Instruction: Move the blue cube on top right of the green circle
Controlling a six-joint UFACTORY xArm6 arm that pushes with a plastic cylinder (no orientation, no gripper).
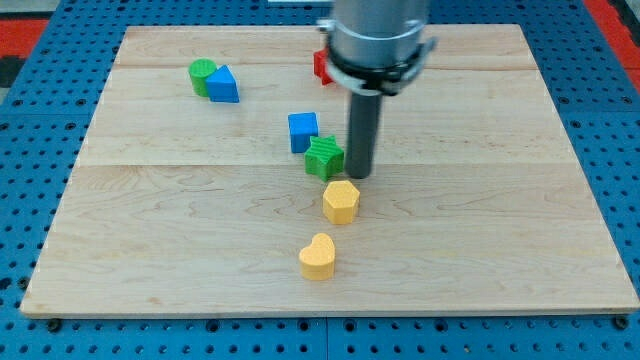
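The blue cube [303,131] sits near the board's middle, touching the upper left of a green star-shaped block [325,157]. The green circle [202,75] is at the upper left, with a blue triangular block [223,85] touching its right side. My tip [359,177] is down on the board just right of the green star block, to the lower right of the blue cube and just above a yellow hexagon block [341,201].
A yellow heart block [318,257] lies below the hexagon. A red block [322,67] is partly hidden behind the arm at the top centre. The wooden board [500,200] is edged by a blue surround.
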